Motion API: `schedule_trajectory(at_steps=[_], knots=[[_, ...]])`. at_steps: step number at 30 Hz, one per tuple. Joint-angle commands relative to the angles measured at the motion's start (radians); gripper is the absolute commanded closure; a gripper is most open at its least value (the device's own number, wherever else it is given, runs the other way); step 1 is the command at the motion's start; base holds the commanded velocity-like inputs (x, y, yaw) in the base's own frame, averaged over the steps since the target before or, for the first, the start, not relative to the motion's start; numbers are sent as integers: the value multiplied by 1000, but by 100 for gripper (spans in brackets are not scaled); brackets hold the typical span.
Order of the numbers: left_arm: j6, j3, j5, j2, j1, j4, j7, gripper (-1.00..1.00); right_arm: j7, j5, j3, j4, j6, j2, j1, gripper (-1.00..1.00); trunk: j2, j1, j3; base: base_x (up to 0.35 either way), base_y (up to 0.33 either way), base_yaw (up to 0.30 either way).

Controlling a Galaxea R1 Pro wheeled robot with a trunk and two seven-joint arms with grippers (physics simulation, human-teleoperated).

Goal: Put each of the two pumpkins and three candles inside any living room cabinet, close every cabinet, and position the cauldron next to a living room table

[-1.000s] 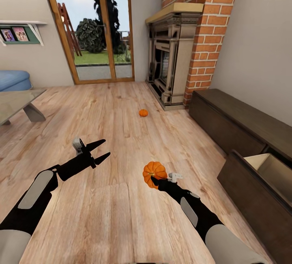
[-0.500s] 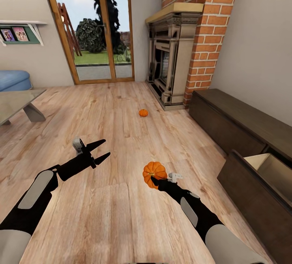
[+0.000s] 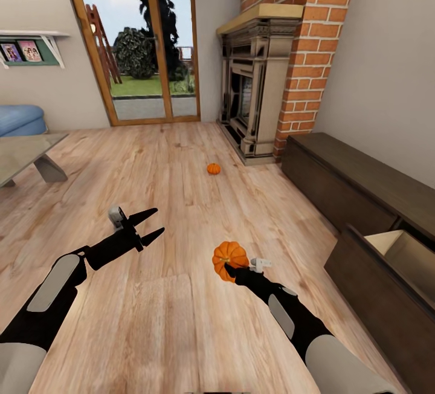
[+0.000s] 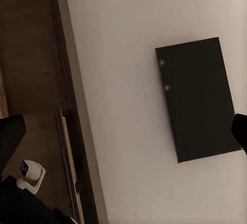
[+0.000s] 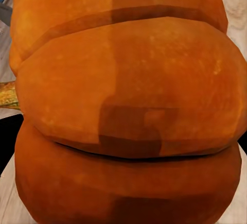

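Right pincer [image 3: 228, 268] closed on an orange pumpkin [image 3: 230, 253], left pincer [image 3: 152, 225] held open and empty, second pumpkin [image 3: 213, 168] on the floor, cabinet [image 3: 362, 200] drawer pulled open

1 pumpkin [image 3: 230, 253], orange, squat and ribbed, sits just below the centre of the head view, clamped in the right gripper [image 3: 227, 269] above the plank floor; in the right wrist view its ribs [image 5: 128, 105] crowd the picture. A 2nd, smaller-looking pumpkin [image 3: 213, 168] rests on the floor near the centre. The cabinet [image 3: 362, 194], long, low and dark brown, runs along the right edge, 1 drawer [image 3: 393, 249] pulled out at lower right, tan inside.
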Motion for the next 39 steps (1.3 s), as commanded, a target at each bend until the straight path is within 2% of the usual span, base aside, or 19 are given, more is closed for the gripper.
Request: schedule_trajectory(at_steps=[1,6,24,30,37,39], knots=[[0,0,0,0,0,0,0,-100,0,1,-1,1,-1,0,0,100,0,0,0,268,0,0],[0,-1,-3,-1,0,-1,1,-100,0,1,-1,1,-1,0,0,100,6,-4,15,29,0,0],[0,0,-5,-1,0,-2,1,-100,0,1,-1,0,-1,0,0,100,132,-73,71,1,0,0],[0,0,0,-1,0,0,0,-100,0,-1,-1,1,-1,0,0,100,132,-73,71,37,0,0],[0,0,-1,-1,0,3,1,-100,0,-1,-1,5,-1,0,0,100,132,-73,71,327,0,0],[-1,0,-1,-1,0,31,1,-100,0,0,-1,17,-2,0,0,100,132,-73,71,338,0,0]])
